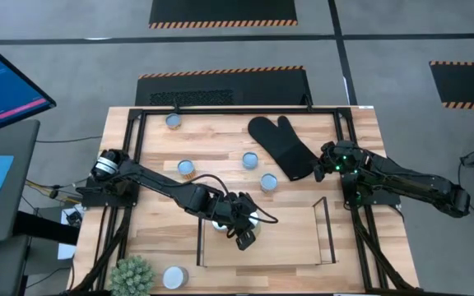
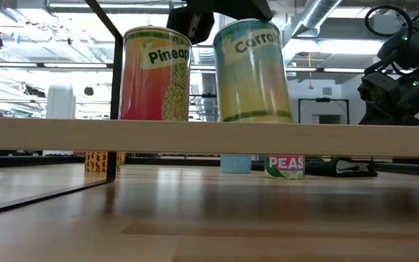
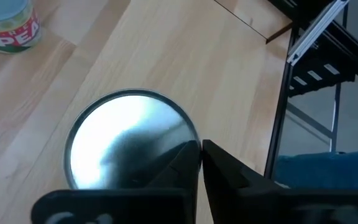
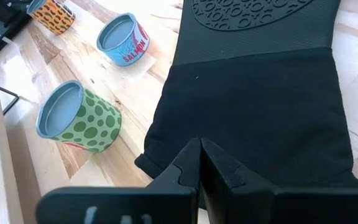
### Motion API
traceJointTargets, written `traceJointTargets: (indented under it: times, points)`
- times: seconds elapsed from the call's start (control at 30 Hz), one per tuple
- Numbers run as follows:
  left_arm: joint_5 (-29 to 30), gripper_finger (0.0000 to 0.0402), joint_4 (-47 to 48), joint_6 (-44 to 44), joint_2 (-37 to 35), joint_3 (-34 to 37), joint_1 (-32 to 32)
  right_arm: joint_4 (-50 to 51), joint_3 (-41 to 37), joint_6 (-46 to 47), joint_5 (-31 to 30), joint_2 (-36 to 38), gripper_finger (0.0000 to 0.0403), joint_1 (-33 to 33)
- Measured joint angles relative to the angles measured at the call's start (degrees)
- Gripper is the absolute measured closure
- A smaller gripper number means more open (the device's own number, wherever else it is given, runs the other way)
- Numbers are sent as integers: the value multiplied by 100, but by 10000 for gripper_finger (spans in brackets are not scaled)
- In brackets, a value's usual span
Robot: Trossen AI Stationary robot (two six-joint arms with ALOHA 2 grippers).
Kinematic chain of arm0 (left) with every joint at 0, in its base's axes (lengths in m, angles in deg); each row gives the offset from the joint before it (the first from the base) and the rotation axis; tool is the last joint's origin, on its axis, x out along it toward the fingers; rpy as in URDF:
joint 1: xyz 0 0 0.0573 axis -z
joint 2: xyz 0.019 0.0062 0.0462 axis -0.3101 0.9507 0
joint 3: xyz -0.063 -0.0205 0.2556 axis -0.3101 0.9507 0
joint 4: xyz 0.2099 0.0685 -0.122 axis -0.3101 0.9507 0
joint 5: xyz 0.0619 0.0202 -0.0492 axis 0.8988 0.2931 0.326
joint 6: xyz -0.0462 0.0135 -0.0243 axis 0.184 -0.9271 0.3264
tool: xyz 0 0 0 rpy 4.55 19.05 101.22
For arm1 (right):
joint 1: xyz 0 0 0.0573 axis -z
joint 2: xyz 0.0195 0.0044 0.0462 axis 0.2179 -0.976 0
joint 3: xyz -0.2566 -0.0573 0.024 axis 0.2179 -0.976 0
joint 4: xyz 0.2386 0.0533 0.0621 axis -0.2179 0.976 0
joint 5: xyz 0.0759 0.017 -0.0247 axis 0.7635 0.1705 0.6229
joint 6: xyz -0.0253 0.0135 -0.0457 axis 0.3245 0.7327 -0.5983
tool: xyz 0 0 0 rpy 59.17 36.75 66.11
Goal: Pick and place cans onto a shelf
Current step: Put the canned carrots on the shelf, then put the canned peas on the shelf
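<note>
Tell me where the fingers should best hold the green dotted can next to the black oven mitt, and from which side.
Grip the green dotted can across its round side wall, coming down from above. It stands upright, lid up, and the oven mitt lies close on one side, so a level approach looks crowded.

A light wood surface (image 1: 295, 226) stands on a grey floor (image 1: 72, 49) marked with black mats edged in orange-and-black hazard stripes (image 1: 223, 11). A blue-lit monitor (image 1: 2, 82) sits at one side. Beyond, ceiling ducts (image 2: 326, 18) run through a bright, open hall.
</note>
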Motion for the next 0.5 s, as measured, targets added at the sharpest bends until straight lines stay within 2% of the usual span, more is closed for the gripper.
traceJointTargets:
  times: [0.3, 0.5]
  points:
    - [4, 344, -86, 175, 0, 0, -15, 2, 0, 2, 7, 0, 369, -1]
    - [4, 339, -743, 189, -2, 0, -131, 0, 0, 4, 7, 0, 369, -1]
